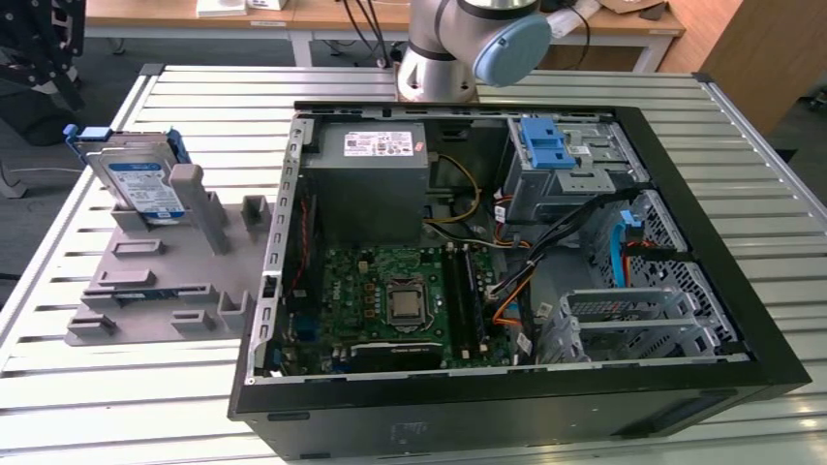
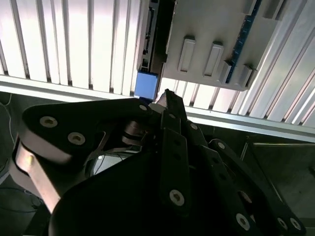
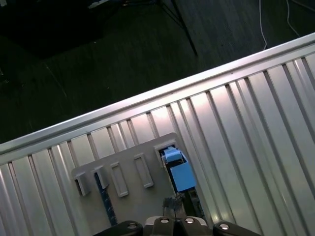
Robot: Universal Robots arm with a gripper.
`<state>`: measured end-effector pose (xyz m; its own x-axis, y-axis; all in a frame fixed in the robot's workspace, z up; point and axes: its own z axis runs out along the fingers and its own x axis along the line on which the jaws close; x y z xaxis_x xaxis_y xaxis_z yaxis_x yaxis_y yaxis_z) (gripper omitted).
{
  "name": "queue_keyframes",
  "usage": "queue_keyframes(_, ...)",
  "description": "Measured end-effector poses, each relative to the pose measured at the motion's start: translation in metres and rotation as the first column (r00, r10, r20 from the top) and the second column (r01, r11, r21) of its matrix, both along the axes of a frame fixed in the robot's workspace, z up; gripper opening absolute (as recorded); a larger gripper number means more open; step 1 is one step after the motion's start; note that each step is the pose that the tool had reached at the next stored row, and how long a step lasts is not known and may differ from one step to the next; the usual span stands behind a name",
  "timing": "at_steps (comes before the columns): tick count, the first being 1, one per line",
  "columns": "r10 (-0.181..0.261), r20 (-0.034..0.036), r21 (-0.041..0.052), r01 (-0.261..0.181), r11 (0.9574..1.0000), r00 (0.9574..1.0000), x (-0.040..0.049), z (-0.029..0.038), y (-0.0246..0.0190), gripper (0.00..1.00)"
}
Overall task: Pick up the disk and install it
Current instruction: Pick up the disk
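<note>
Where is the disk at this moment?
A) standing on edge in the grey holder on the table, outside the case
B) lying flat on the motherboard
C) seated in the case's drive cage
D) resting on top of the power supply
A: in the exterior view the disk stands on edge in the grey holder on the table, to the exterior view's left of the open computer case.

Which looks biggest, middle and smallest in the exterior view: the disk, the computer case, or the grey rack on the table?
Largest to smallest:
1. computer case
2. grey rack
3. disk, standing upright in that rack
</note>
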<state>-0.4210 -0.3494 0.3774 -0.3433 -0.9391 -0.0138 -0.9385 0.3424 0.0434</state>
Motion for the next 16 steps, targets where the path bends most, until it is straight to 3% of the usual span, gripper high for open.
queue_keyframes(5, 0.040, -0.0001, 0.0000, -0.040, 0.9992, 0.9992, 0.0000, 0.0000, 0.0000, 0.11)
queue_keyframes(16, 0.043, 0.0000, 0.0000, -0.043, 0.9991, 0.9991, 0.0000, 0.0000, 0.0000, 0.11)
